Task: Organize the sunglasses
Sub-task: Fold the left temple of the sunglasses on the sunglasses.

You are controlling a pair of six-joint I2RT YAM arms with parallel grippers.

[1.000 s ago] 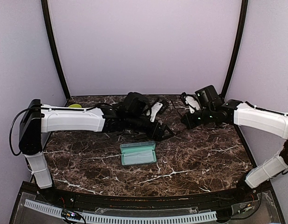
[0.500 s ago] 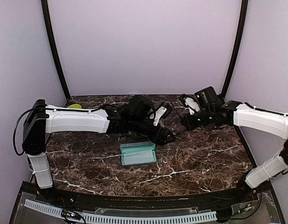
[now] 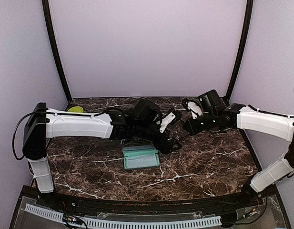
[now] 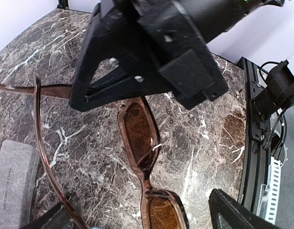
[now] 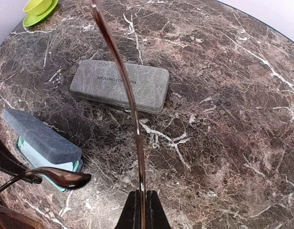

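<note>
Temple of the sunglasses [image 4: 137, 136] pinched in the right fingers [image 5: 130, 214], lenses loose between wide-apart left fingers [image 4: 232, 212].

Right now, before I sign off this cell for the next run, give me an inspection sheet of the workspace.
Surface: dark marble table, no spills seen.
Job's things: one pair of sunglasses, brown-pink frame, amber lenses, held by one temple; a second pair not seen.
Clutter: grey case, closed and flat; blue-grey case, open, teal inside; green cup at the far left corner.
Grippers: right gripper shut on the sunglasses' temple; left gripper open, a finger on each side of the frame.
Cables: black cables at the table's edge.
Surroundings: lilac walls, black poles.
</note>
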